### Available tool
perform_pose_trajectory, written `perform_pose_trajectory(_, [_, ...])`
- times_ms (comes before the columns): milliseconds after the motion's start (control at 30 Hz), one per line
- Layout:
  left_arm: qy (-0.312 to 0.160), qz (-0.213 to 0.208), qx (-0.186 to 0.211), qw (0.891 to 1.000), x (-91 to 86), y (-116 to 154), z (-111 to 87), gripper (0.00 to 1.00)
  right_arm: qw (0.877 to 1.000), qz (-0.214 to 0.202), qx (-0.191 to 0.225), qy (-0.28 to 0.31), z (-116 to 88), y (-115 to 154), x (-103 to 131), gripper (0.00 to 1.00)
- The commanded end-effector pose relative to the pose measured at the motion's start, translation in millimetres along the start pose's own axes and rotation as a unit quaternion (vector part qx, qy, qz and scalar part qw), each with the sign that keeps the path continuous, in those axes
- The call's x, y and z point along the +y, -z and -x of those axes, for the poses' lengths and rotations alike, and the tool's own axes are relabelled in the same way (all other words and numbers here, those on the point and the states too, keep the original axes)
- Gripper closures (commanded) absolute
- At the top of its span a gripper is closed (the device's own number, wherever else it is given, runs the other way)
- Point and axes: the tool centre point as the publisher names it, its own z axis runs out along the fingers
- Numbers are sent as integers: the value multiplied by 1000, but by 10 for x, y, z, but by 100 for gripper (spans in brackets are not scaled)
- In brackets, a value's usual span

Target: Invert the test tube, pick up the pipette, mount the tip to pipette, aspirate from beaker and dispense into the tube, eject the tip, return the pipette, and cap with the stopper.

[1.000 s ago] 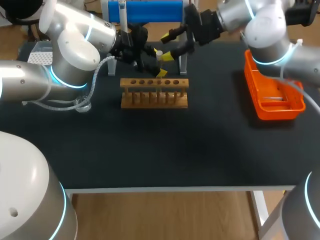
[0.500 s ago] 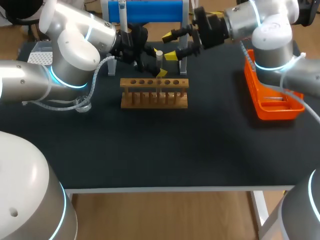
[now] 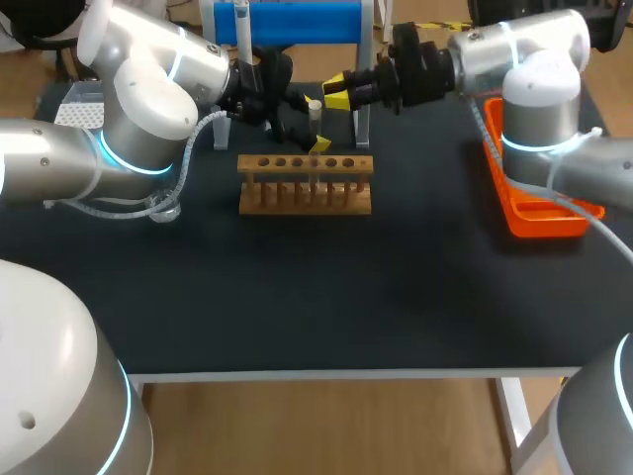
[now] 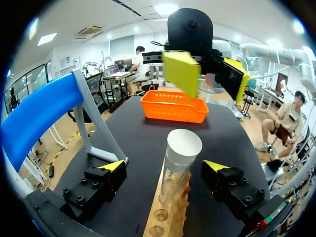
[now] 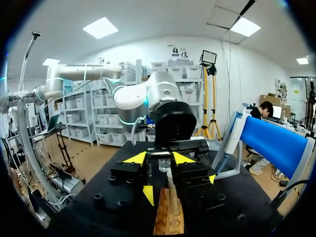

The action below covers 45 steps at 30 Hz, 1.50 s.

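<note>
test tube (image 4: 180, 159): clear glass cylinder upright in wooden rack (image 3: 305, 188) | left pincer (image 4: 164, 166) spread | right pincer (image 3: 338, 92) closing

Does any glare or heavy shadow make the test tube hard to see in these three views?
Head view: even light, no glare on the table; the test tube is small against dark parts. Left wrist view: the tube is well lit between the fingers of the left gripper. Right wrist view: it stands in shade.
</note>
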Motion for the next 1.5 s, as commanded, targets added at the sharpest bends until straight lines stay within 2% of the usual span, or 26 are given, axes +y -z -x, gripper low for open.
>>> perform_pose_trajectory(33, [0,1,1,1000,-5,-2,6,0,1000,18,-4,2,-14,-53,-33,100])
perform_pose_trajectory(200, [0,1,1,1000,-5,-2,6,0,999,24,-24,30,-7,-105,-11,100])
perform_pose_trajectory(600, [0,1,1,1000,-5,-2,6,0,998,25,-34,54,22,-192,4,100])
perform_pose_trajectory(1500, [0,1,1,1000,-5,-2,6,0,999,28,-32,33,262,-244,-134,100])
